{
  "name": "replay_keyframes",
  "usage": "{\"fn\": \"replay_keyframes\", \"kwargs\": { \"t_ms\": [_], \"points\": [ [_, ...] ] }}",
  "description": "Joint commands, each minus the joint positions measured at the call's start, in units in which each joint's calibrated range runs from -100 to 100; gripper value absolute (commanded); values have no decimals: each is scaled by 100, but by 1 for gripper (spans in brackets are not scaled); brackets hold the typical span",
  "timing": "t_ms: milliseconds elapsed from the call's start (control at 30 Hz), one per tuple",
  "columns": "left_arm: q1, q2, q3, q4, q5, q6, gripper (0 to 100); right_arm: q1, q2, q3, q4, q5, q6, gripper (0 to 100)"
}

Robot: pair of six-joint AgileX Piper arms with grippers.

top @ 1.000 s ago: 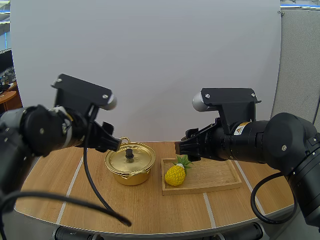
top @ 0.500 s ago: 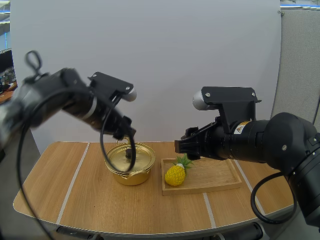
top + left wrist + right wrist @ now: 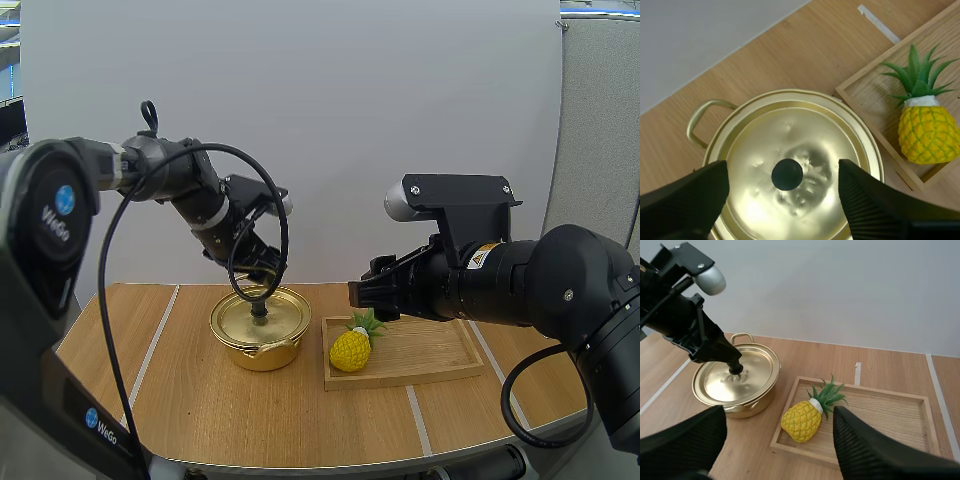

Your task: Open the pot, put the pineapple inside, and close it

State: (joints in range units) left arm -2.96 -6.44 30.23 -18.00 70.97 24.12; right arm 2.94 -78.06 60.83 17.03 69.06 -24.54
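Gold-coloured metal pot (image 3: 262,335) stands mid-bench with its lid (image 3: 790,150) on, well in from every edge of the pale wooden bench (image 3: 120,350), which lies open to its left and near side. Just right of it, a narrow gap between them, sits a shallow wooden tray (image 3: 440,350), its right half bare. The yellow plastic pineapple (image 3: 350,350) rests at the tray's left end, its long axis running near-left to far-right, green crown at the far-right end. My left gripper (image 3: 782,170) hangs over the lid, fingers apart either side of the black knob (image 3: 787,174). My right gripper (image 3: 779,412) hovers well above the pineapple, fingers spread.
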Motion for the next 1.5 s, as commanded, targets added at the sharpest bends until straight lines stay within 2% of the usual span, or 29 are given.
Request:
{"fn": "replay_keyframes", "kwargs": {
  "t_ms": [0, 400, 833, 867, 900, 933, 967, 1000, 1033, 1333, 1467],
  "points": [
    [-19, 184, -60, 7, -163, 30, 100, -17, -19, -34, 25, 14, -7, 100],
    [-19, 696, -60, 21, -395, 30, 100, -17, -19, -34, 25, 14, -7, 100],
    [-19, 721, -60, 33, -396, 30, 100, -17, -19, -34, 25, 14, -7, 100],
    [-19, 721, -60, 33, -396, 30, 90, -17, -19, -34, 25, 14, -7, 100],
    [-19, 721, -60, 33, -396, 30, 72, -17, -19, -34, 25, 14, -7, 100],
    [-19, 721, -60, 33, -396, 30, 49, -17, -19, -34, 25, 14, -7, 100],
    [-19, 721, -60, 33, -361, 30, 38, -17, -19, -34, 25, 14, -7, 100],
    [-19, 721, -60, 33, -337, 30, 13, -17, -19, -34, 25, 14, -7, 100],
    [-19, 721, -60, 33, -321, 30, 0, -17, -19, -34, 25, 14, -7, 100],
    [-19, 622, -60, 75, -321, 30, 0, -17, -19, -34, 25, 14, -7, 100],
    [-19, 194, -190, 75, -317, 30, 0, -17, -19, -34, 25, 14, -7, 100]
  ]
}}
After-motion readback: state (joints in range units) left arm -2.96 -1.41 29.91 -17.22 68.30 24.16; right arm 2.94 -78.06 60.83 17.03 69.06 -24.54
